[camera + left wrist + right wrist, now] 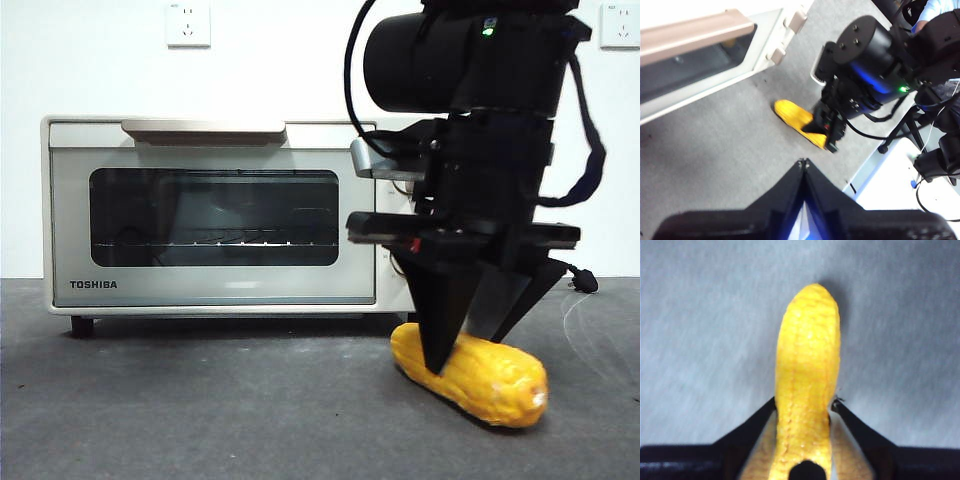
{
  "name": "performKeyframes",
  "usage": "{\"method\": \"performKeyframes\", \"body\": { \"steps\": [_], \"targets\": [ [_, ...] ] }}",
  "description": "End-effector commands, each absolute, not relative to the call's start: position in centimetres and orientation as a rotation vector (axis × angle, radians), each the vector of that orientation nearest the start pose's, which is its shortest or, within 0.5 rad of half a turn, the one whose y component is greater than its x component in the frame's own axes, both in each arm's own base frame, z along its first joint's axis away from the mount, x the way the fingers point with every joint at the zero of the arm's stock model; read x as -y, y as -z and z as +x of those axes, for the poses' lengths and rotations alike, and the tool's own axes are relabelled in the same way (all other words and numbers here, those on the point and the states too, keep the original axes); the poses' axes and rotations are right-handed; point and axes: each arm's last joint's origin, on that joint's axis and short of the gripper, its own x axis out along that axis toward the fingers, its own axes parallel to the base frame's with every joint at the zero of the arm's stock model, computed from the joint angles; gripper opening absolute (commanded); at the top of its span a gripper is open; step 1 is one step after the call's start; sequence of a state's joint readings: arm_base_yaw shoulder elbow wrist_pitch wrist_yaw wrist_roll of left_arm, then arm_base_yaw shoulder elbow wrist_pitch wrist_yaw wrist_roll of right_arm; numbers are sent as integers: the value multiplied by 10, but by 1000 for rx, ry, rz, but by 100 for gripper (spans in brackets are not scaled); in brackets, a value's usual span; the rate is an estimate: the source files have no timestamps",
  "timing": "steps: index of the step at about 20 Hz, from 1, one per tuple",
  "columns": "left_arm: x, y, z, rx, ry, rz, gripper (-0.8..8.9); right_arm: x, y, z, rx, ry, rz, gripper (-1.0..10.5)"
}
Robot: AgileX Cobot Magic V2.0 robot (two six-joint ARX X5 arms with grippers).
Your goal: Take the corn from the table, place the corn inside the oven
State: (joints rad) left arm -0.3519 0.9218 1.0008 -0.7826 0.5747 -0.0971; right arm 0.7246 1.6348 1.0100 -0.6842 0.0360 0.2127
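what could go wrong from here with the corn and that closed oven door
The oven door looks closed, so the corn has no way in yet. The right gripper pinches the glossy corn near its middle on the table; lifted, it might tilt or slip. The left gripper hangs shut above.

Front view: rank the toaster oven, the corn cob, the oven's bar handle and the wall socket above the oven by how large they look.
1. Cream-white boxy TOSHIBA toaster oven.
2. Glossy yellow-orange toy corn cob, held by the right gripper: similar length to the bar handle, but thicker.
3. Beige bar handle.
4. White wall socket.
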Motion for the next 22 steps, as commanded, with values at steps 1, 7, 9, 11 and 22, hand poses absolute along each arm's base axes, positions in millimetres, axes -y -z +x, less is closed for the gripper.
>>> {"method": "performKeyframes", "body": {
  "steps": [1, 7, 9, 11, 22],
  "targets": [
    [75, -336, 158, -713, 866, -151, -5, -195, -199, 218, -1270, -526, -265, -12],
    [83, -345, 186, -534, 768, -154, -6, -177, -284, 192, -1033, -715, -96, -12],
    [86, -343, 198, -501, 723, -152, -6, -166, -315, 179, -931, -740, -64, -12],
    [89, -340, 210, -481, 681, -144, -6, -155, -342, 167, -850, -759, -38, -12],
    [98, -329, 244, -530, 547, -82, -6, -130, -390, 141, -745, -741, -34, -12]
  ]
}}
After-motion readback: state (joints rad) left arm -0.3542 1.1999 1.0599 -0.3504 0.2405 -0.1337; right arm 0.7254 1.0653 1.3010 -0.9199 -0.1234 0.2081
